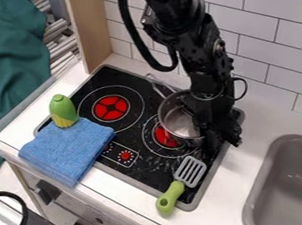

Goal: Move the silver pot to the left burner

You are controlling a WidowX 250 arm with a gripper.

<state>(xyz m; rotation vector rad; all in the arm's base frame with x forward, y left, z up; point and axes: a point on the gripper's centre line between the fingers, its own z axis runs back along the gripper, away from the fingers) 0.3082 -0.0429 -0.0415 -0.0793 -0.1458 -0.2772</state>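
Note:
The silver pot (pixel 176 118) stands over the right burner (pixel 164 136), covering part of its red centre, with its handle pointing to the upper left. My gripper (pixel 217 137) is down at the pot's right side, overlapping its rim in the view; how its fingers stand is hidden by the dark arm and stovetop. The left burner (pixel 110 108) has nothing on it, its red centre fully in sight.
A blue cloth (pixel 68 147) and a green-yellow toy vegetable (pixel 63 111) lie at the stove's left edge. A green-handled slotted spatula (pixel 190 172) lies at the front right. The sink (pixel 282 187) is at the lower right, the tiled wall (pixel 267 38) behind.

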